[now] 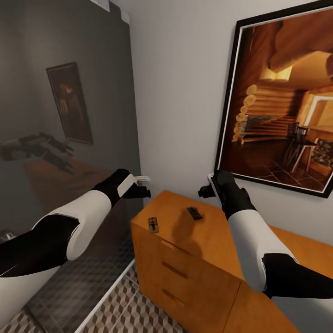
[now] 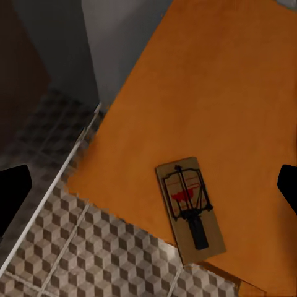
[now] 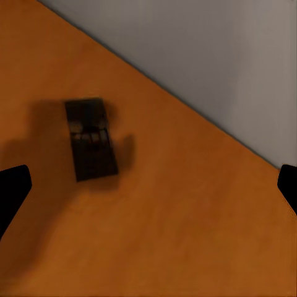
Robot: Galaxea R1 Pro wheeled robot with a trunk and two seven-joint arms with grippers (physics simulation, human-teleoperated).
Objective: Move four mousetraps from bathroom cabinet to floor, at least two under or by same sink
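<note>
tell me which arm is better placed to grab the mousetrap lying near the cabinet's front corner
Left. The left gripper hovers by that corner of the cabinet, and the left wrist view shows the corner mousetrap between its spread fingers. The right gripper looks down on the other mousetrap, nearer the wall.

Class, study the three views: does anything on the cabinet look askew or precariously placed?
Yes. One mousetrap sits at the cabinet top's front corner, turned askew to the edges, and in the left wrist view its end seems to overhang the tiled floor. The other mousetrap lies well in from the edges. Nothing looks spilled or damaged.
</note>
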